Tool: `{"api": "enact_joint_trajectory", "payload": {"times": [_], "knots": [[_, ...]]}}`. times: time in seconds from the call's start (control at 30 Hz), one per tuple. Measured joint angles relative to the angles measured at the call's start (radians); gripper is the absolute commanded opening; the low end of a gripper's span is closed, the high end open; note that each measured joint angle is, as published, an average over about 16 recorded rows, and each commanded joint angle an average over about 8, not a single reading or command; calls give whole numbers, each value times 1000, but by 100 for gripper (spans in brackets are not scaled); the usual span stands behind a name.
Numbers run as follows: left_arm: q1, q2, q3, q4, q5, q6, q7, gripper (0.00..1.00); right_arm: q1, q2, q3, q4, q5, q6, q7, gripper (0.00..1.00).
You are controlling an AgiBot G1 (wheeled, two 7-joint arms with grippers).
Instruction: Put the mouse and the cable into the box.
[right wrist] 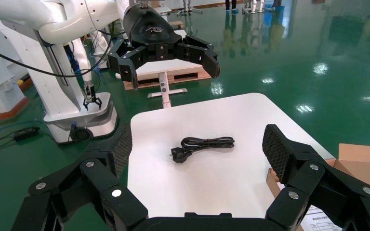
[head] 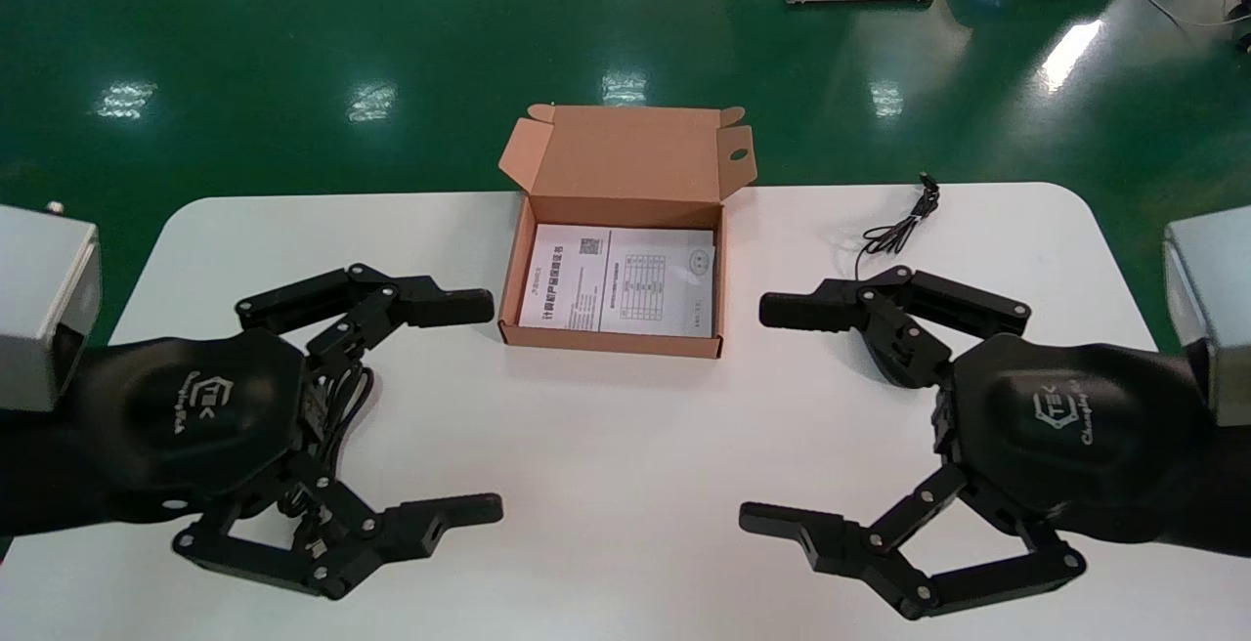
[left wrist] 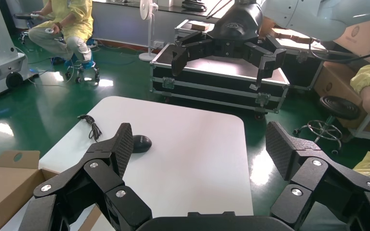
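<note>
L gripper is held high over the white table on the L side, jaws spread wide, nothing gripped. R gripper is held high on the R side, jaws also spread wide & nothing gripped. Btw them, near the far edge, the brown box is set w/ its lid up & a printed sheet laid flat inside. On the R side the mouse is seen on the table below the R gripper, outside the box, w/ its thin cord run toward the far edge. On the L side the black cable is coiled on the table below the L gripper, also outside the box
</note>
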Motion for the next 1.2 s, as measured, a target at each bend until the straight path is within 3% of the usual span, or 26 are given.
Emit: {"api": "enact_joint_trajectory", "payload": {"times": [0.4,0.6,0.87,1.2], "knots": [[1,-1,0,0,2,0,0,100,0,1,0,0,-3,1,0,100],[22,-9,-3,13,20,-20,21,100,0,1,-6,-7,-45,39,-8,100],[133,-46,-25,34,60,-102,92,100,-18,-1,-21,-31,-178,171,-51,100],[403,-117,-95,5,75,-279,207,100,-59,-32,-46,-105,-364,381,-131,100]]}}
